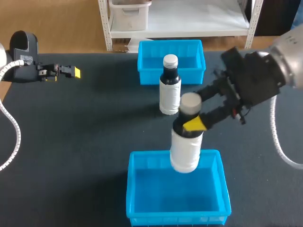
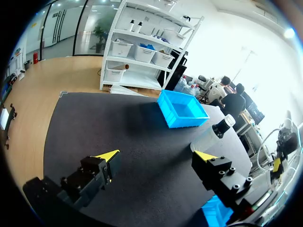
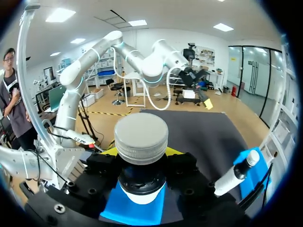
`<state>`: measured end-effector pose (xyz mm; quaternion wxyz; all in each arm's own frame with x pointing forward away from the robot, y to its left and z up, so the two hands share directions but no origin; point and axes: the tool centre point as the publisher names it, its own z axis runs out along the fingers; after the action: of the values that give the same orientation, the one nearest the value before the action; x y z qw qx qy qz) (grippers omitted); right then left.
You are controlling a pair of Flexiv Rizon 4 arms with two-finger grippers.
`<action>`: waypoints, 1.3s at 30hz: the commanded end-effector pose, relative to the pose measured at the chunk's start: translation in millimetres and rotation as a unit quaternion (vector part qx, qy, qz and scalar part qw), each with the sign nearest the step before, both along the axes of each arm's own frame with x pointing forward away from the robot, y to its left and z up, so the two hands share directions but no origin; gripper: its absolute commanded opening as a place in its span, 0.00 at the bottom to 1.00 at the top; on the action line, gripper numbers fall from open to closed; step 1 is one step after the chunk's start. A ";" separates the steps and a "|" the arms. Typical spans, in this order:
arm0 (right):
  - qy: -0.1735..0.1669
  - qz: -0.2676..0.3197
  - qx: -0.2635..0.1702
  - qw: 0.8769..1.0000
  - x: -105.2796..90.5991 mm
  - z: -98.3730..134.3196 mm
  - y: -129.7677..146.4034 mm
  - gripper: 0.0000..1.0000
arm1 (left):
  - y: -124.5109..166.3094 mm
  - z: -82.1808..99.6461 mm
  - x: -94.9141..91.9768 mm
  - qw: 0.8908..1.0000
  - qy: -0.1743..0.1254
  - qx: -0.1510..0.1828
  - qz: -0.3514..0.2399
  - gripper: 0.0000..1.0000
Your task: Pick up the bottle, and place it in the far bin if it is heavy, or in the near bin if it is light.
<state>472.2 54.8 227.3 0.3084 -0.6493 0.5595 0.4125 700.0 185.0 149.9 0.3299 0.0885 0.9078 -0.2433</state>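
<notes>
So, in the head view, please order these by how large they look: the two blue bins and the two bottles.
1. Near bin
2. Far bin
3. Held bottle and standing bottle: the held one looks bigger, but it is raised toward the camera, so I cannot rank them.

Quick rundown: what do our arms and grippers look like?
Both arms end in black, blocky wrist housings; the right arm shows a rounded silver-grey link. A white ribbed cable loops beside each. The left gripper and right gripper each have two black fingers with bright yellow tips.
</notes>
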 end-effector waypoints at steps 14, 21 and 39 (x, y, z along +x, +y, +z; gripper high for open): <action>0.016 0.112 0.018 0.993 -14.6 -37.5 48.3 0.00 | -0.1 0.0 0.0 1.000 0.000 0.000 0.000 1.00; 0.023 0.125 0.027 0.991 -16.1 -51.9 51.8 0.00 | -0.1 0.0 0.0 1.000 0.000 0.000 0.000 1.00; 0.015 0.155 0.024 0.987 -15.1 -80.0 52.5 0.00 | -0.1 0.0 0.0 1.000 0.000 0.000 0.000 1.00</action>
<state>454.1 105.5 150.3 0.2489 -0.7145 0.4488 0.4755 700.0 185.0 149.9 0.3299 0.0885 0.9078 -0.2433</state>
